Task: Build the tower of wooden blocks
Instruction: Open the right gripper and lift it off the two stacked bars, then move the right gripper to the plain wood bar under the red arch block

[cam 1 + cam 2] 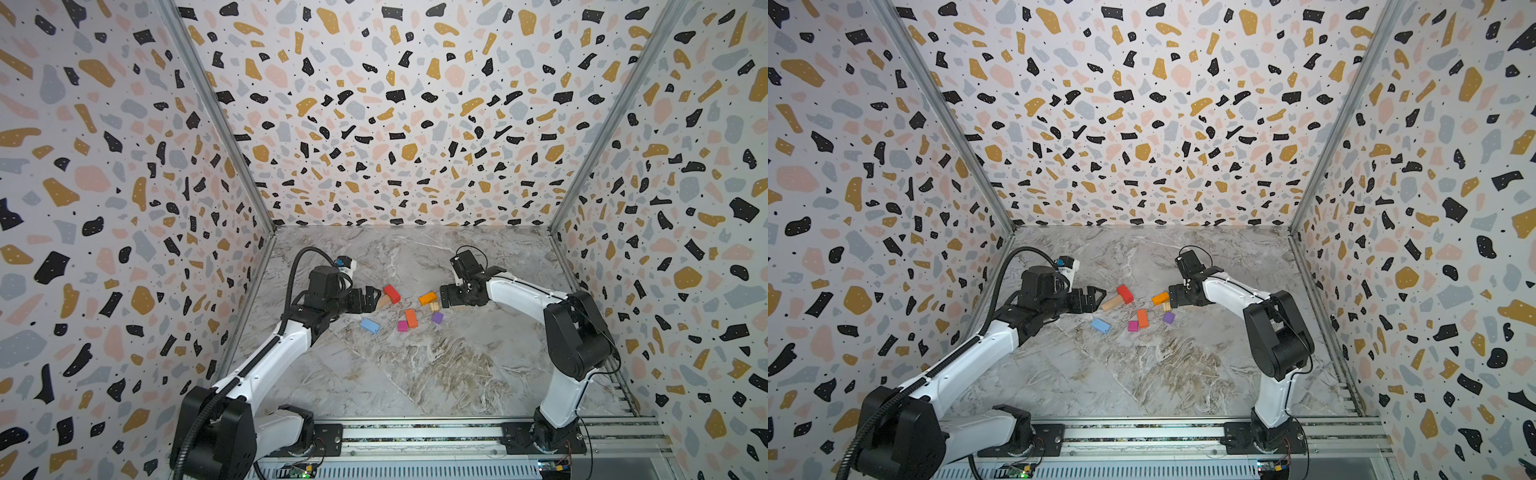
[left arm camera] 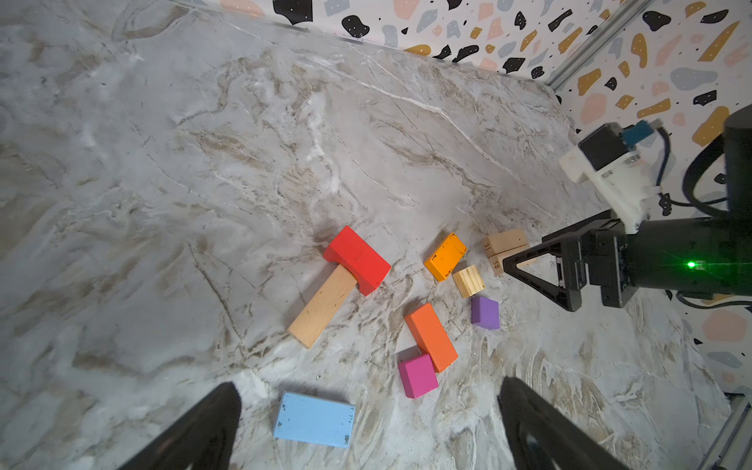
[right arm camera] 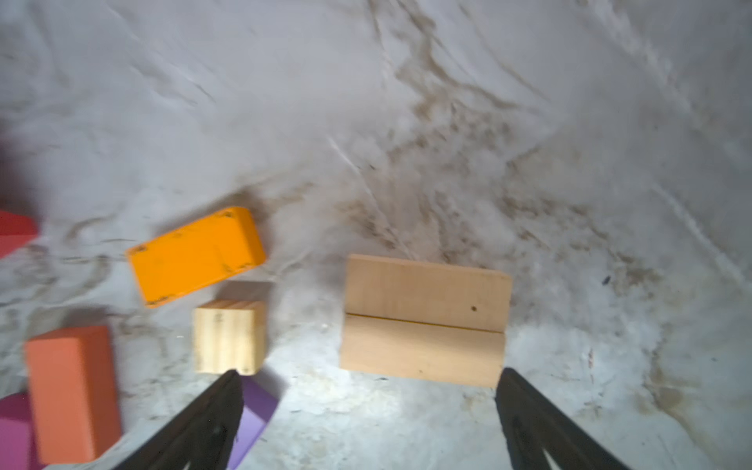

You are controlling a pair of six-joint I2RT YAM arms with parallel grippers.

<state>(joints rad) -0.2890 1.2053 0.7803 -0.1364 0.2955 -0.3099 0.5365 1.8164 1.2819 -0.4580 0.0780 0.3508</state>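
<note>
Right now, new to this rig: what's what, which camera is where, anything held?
Two robot arms stand at a marble tabletop, each ending in a two-finger claw. Two pictures look down on the whole scene; two come from cameras on the wrists. Loose on the marble lie a red block over one end of a tan bar, a light blue block, magenta cube, orange bar, yellow-orange block, purple cube, tan cube and two tan bars side by side. The left claw and right claw are open, holding nothing.
</note>
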